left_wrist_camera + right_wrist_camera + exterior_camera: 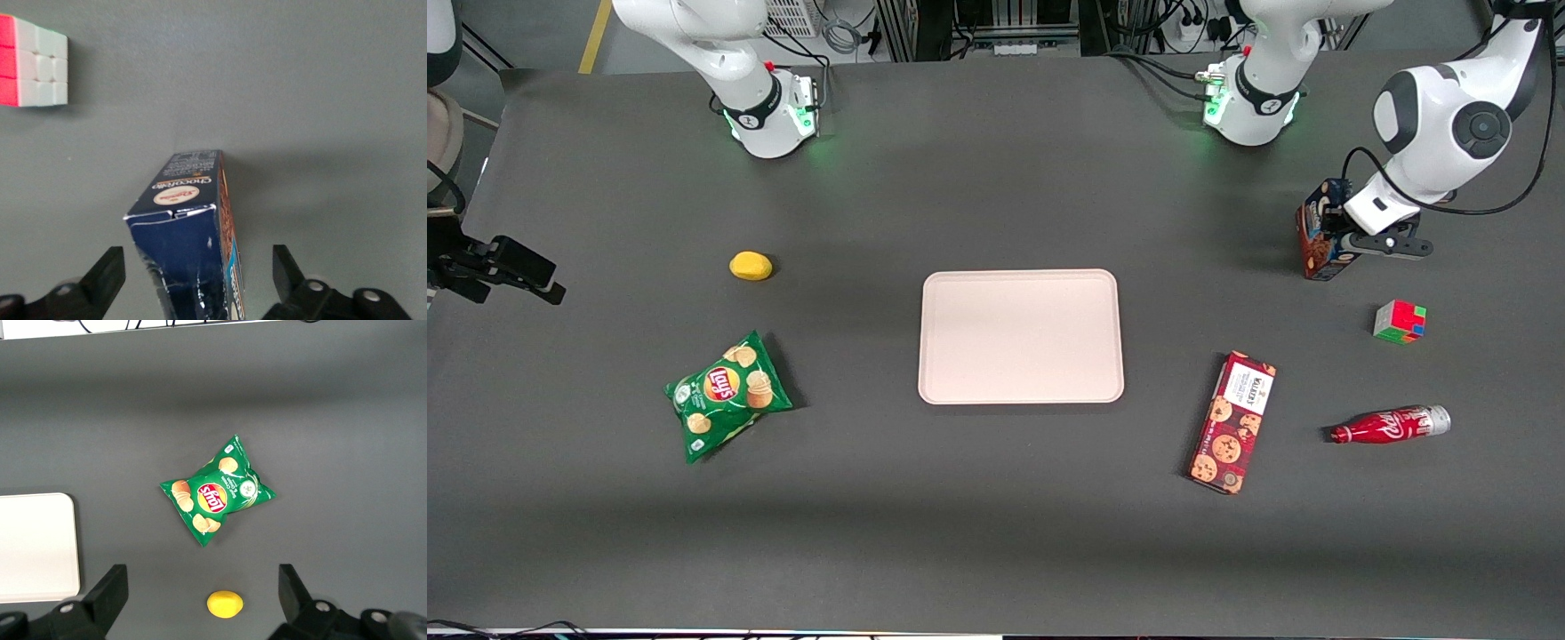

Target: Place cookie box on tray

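The cookie box (1316, 244), a small navy carton with a reddish-brown cookie picture, stands upright on the table toward the working arm's end. My left gripper (1336, 233) is down around its upper part. In the left wrist view the box (187, 220) sits between the two black fingers (107, 267) with a gap on each side, so the gripper (197, 261) is open and not touching it. The pale pink tray (1021, 276) lies in the middle of the table with nothing on it. Its corner also shows in the right wrist view (40, 547).
A Rubik's cube (1400, 321) (33, 70) lies nearer the front camera than the cookie box. A long red cookie box (1232, 421) and a red cola bottle (1392, 425) lie nearer still. A green chips bag (727, 394) and a lemon (751, 266) lie toward the parked arm's end.
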{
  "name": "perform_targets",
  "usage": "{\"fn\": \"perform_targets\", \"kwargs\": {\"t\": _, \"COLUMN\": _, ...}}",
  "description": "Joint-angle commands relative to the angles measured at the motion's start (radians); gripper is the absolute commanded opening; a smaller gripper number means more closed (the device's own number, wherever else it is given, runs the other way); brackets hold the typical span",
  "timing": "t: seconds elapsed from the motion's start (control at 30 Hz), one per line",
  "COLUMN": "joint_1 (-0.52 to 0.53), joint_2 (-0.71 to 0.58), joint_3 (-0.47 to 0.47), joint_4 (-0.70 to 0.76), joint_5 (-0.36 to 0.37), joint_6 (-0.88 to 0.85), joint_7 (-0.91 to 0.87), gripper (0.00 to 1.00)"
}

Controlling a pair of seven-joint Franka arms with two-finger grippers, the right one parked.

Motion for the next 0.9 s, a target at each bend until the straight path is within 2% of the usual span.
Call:
{"fn": "perform_targets", "kwargs": {"t": 0.0, "joint_1": 0.004, "joint_2": -0.022, "joint_3": 0.03, "joint_4": -0.027, "joint_5": 0.013, "joint_6": 0.018, "joint_7": 0.031, "gripper": 0.0}}
{"fn": "perform_targets", "kwargs": {"t": 0.2, "joint_1": 0.001, "joint_2": -0.047, "joint_3": 0.027, "joint_4": 0.018, "joint_5": 0.012, "joint_6": -0.021, "joint_7": 0.011, "gripper": 0.0}}
{"fn": "perform_targets", "kwargs": {"t": 0.3, "joint_1": 0.0, "joint_2": -0.061, "joint_3": 0.019, "joint_4": 0.087, "joint_5": 0.007, "joint_6": -0.101, "joint_7": -0.014, "gripper": 0.0}}
{"fn": "perform_targets", "kwargs": {"t": 0.43, "joint_1": -0.008, "joint_2": -0.065, "joint_3": -0.031, "joint_4": 0.227, "joint_5": -0.008, "joint_6": -0.267, "joint_7": -0.066, "gripper": 0.0}}
{"fn": "perform_targets", "kwargs": {"t": 0.67, "joint_1": -0.008, "joint_2": -0.048, "joint_3": -0.171, "joint_4": 0.511, "joint_5": -0.151, "joint_6": -0.515, "joint_7": -0.173, "gripper": 0.0}}
{"fn": "perform_targets", "kwargs": {"t": 0.87, "joint_1": -0.011, "joint_2": 0.02, "joint_3": -0.254, "joint_4": 0.79, "joint_5": -0.166, "joint_6": -0.767, "joint_7": -0.311, "gripper": 0.0}}
